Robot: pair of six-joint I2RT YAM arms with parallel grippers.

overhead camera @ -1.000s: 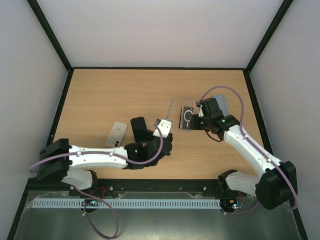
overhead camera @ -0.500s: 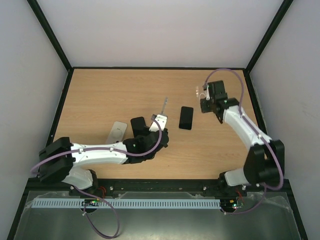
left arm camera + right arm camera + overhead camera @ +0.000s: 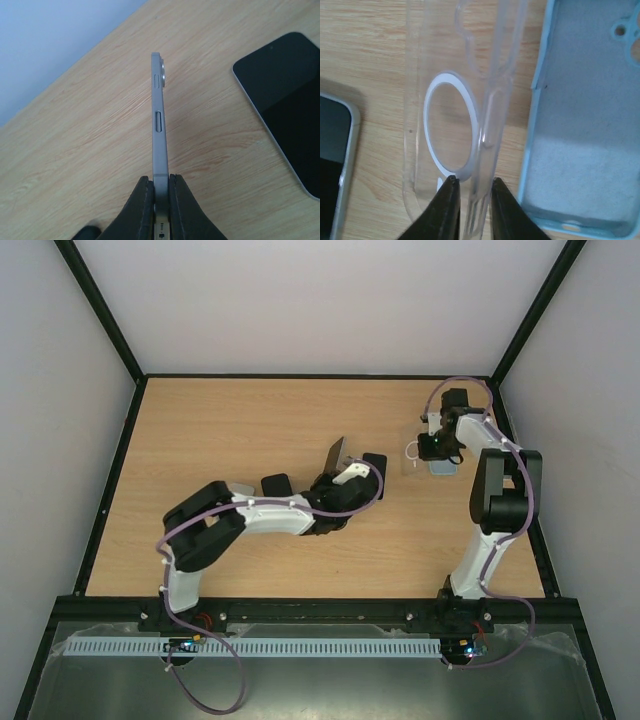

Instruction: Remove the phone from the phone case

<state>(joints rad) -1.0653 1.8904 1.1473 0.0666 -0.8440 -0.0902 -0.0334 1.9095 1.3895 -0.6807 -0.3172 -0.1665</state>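
A clear phone case [image 3: 445, 100] with a white ring hangs empty over the table, one side wall between the jaws of my opening right gripper [image 3: 472, 184], which is at the far right [image 3: 422, 448]. The dark-screened phone [image 3: 287, 100] lies flat and bare on the wood [image 3: 376, 468], also at the left edge of the right wrist view [image 3: 332, 165]. My left gripper [image 3: 161, 181] is shut on a second, silver phone [image 3: 159, 120], held on edge just left of the dark phone [image 3: 336, 452].
A light blue case [image 3: 585, 125] lies open side up just right of the clear one [image 3: 441, 467]. A black flat object [image 3: 275, 486] rests beside the left arm. Black frame posts and white walls close in the table.
My right gripper pulled the clear case off the dark phone and carried it to the far right, beside the blue case. The left arm lowered the silver phone.
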